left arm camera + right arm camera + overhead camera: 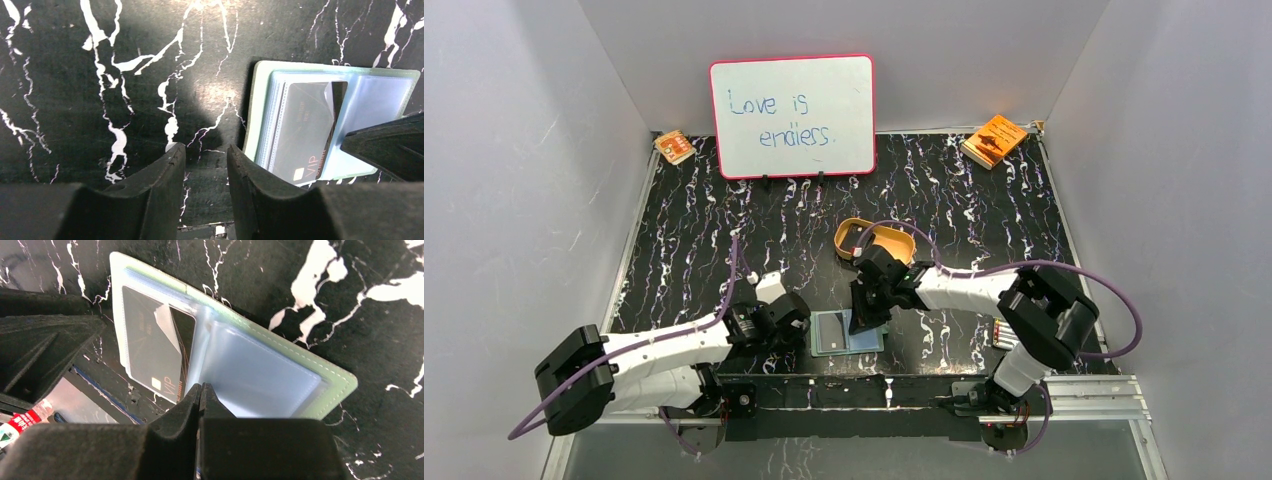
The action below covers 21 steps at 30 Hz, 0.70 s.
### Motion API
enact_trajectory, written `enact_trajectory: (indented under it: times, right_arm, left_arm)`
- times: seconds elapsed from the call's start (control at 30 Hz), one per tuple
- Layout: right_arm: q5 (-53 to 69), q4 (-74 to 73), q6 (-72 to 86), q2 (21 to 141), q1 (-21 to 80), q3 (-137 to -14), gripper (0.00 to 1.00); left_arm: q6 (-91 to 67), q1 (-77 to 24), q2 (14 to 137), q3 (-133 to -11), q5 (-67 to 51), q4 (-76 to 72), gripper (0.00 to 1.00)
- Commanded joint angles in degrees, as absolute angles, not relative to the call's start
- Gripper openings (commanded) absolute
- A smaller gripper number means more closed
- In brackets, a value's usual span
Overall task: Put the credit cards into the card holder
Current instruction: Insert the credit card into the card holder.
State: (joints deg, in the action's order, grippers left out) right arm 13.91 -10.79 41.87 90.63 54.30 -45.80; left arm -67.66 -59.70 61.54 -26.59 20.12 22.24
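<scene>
**A:** Closest in is the left gripper point(205, 150). Its fingers stand narrowly apart with only black marbled table point(75, 90) between them, gripping nothing, just off the left edge of the card holder point(372, 97).

**B:** And the right gripper point(200, 387)?

**A:** Its fingers are pressed together, with the tips over the holder's near edge by the fold. I cannot tell whether a clear leaf is pinched between them.

**B:** What sits behind the holder?

**A:** Well beyond it a whiteboard point(792, 115) leans at the back of the table. A tan oval tray point(876, 240) lies nearer, between the board and the holder.

**B:** And the holder itself?

**A:** It lies spread open and flat at the table's near edge, between the two grippers. The green rim is outside and the pale blue pockets face up.

**B:** Any card?

**A:** One dark card marked VIP point(305, 130) sits in the holder's left half among the clear sleeves, and one leaf curls across its top.
</scene>
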Motion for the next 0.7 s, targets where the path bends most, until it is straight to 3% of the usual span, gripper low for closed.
enact_trajectory:
  times: [0.0,0.2,0.67]
  right_arm:
    - [14.68,-8.61,42.01,91.93,55.16,-48.57,0.07]
    - [14.58,-8.88,42.01,93.73,56.16,-49.77,0.06]
    - [15.63,-7.93,42.34,95.78,57.46,-51.65,0.05]
  left_arm:
    - [-67.59,-59.59,64.49,-23.56,18.06,22.86,0.32]
    - [-66.30,-59.58,65.95,-23.60,16.98,20.98,0.24]
    - [-64.62,-59.59,67.36,-23.10,15.08,18.11,0.17]
